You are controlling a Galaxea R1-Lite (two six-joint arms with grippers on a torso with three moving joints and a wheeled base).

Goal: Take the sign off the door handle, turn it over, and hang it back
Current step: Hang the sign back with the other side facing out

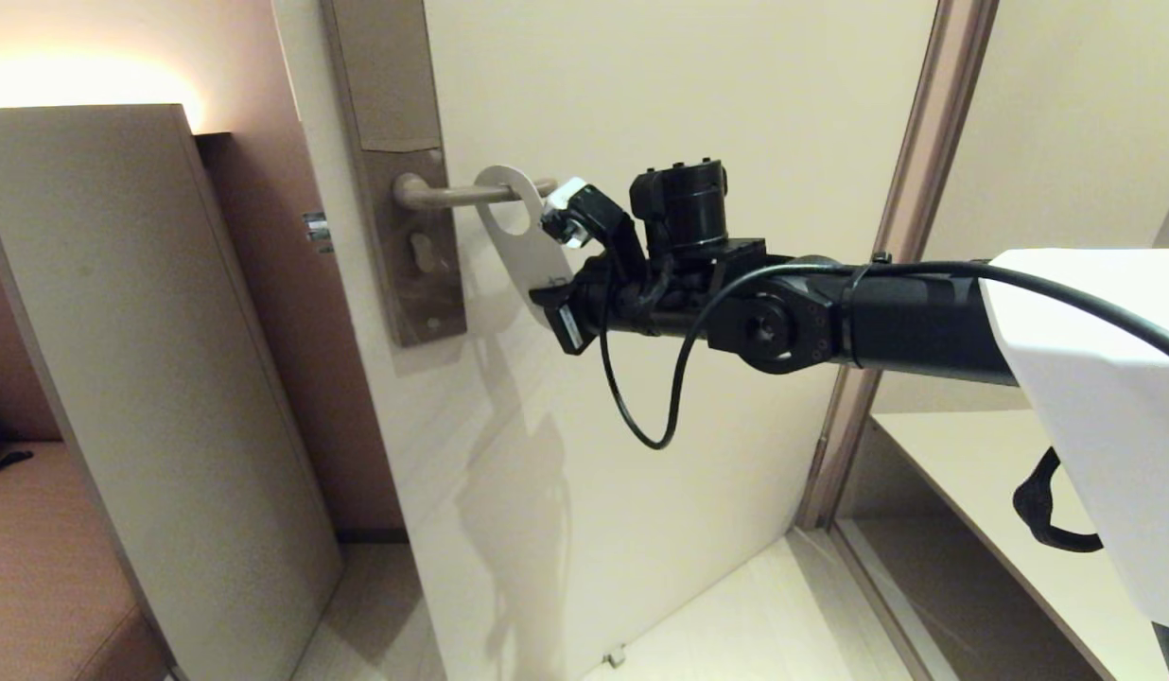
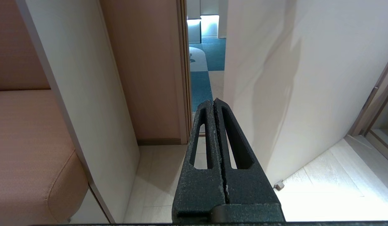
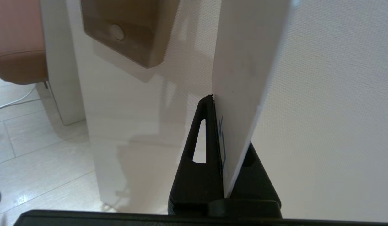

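The sign point(image 1: 526, 253) shows its white face and sits with its round hole over the door handle point(image 1: 447, 196), a slim grey lever on a tall lock plate point(image 1: 410, 274). The card tilts, its lower end swung out to the right. My right gripper point(image 1: 554, 307) reaches in from the right and is shut on that lower end. In the right wrist view the white sign point(image 3: 244, 78) stands edge-on in the right gripper point(image 3: 216, 105), with a bit of blue print by the black fingers point(image 3: 200, 169). My left gripper point(image 2: 213, 103) is shut and empty, low down, pointing at the door's open edge.
The pale door point(image 1: 689, 113) stands ajar, with its frame point(image 1: 887, 284) on the right and a shelf point(image 1: 972, 473) beyond. A tall beige panel point(image 1: 121, 378) and an orange seat point(image 1: 36, 567) stand to the left. A cable loop point(image 1: 641, 416) hangs under the right wrist.
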